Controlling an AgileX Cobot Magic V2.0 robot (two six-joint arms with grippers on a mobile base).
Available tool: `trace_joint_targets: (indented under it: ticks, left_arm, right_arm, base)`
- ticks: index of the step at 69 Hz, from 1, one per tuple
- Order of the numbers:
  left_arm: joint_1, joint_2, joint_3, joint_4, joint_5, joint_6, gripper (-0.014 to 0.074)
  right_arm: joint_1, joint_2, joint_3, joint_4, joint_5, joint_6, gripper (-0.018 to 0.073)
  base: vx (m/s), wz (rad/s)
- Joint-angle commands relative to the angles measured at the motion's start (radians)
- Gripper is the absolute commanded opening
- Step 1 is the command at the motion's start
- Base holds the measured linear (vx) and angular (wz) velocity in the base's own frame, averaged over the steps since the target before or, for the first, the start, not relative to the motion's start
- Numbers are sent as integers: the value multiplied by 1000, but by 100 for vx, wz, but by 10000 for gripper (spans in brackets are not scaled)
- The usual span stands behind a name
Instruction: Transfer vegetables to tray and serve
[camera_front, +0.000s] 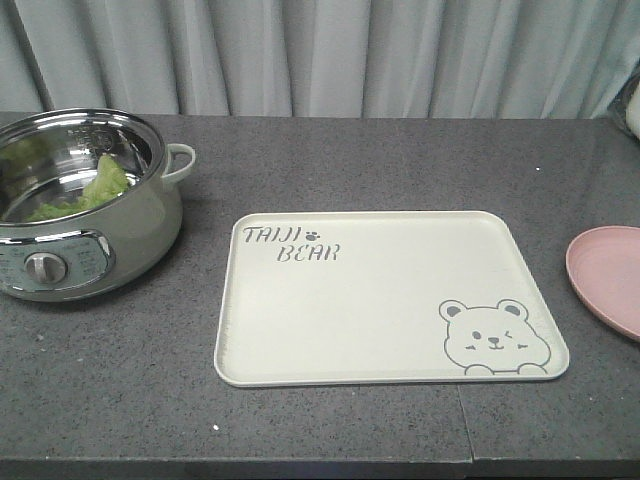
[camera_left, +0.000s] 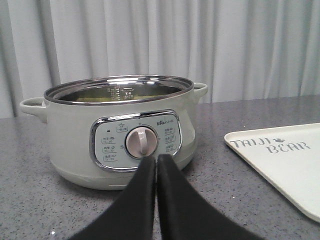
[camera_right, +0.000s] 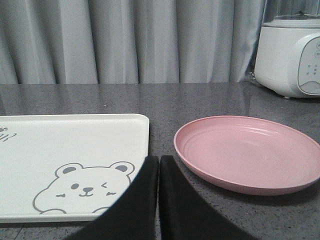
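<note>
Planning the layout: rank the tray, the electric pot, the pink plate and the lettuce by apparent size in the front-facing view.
1. TAIJI BEAR tray
2. Electric pot, cropped at the left edge
3-4. Unsure: Pink plate, mostly out of frame, and lettuce leaves inside the pot show similar areas.

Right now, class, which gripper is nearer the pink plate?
Right. The right gripper is just in front of the pink plate, between it and the tray. The left gripper faces the cooker, across the tray from the plate.
</note>
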Motion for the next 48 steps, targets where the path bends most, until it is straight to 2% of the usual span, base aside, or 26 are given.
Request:
trace_joint_targets:
  ticks: [1,48]
  left_arm:
    - [-4,-14,27,-3,-76,-8,-6]
    - [-4,-14,27,-3,-76,-8,-6]
  right_arm:
    - [0,-9,16,-10,-73,-9,-6]
    - [0,-9,16,-10,-73,-9,-6]
  base:
    - [2,0]
    - [0,0]
